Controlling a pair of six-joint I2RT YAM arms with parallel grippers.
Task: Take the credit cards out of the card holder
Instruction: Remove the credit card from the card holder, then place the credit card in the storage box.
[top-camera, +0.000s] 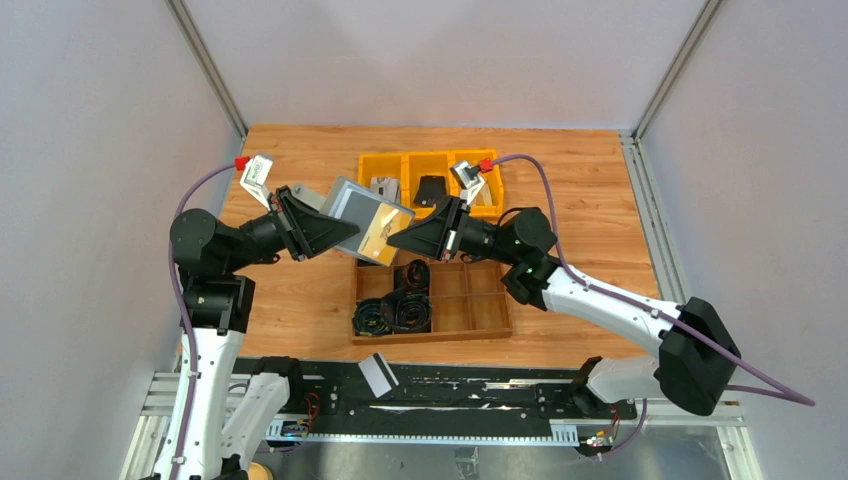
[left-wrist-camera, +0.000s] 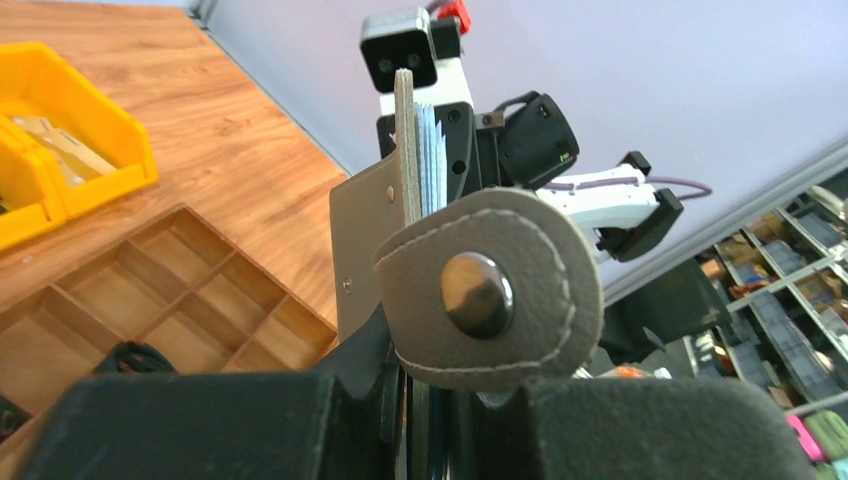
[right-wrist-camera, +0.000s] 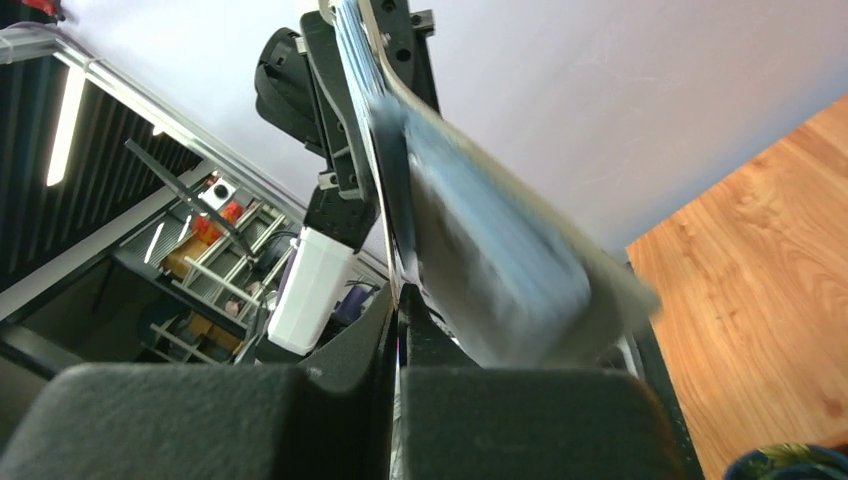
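Note:
The grey card holder (top-camera: 348, 203) is held up in the air between the two arms, above the table's middle. My left gripper (top-camera: 322, 228) is shut on its left end. In the left wrist view the holder's snap flap (left-wrist-camera: 490, 290) hangs over my left gripper (left-wrist-camera: 430, 395), and pale blue card edges (left-wrist-camera: 430, 150) stick out of it. My right gripper (top-camera: 396, 240) is shut on the thin edge of a shiny credit card (top-camera: 378, 235) at the holder's right end. That card (right-wrist-camera: 385, 150) runs up from my right gripper (right-wrist-camera: 398, 318). Another card with a dark stripe (top-camera: 377, 375) lies on the black rail.
A row of yellow bins (top-camera: 375, 165) stands at the back, one holding a black item (top-camera: 432, 192). A wooden divided tray (top-camera: 470, 310) sits under the holder, with rolled-up dark bands (top-camera: 395, 305) in its left compartments. The tray also shows in the left wrist view (left-wrist-camera: 190, 290).

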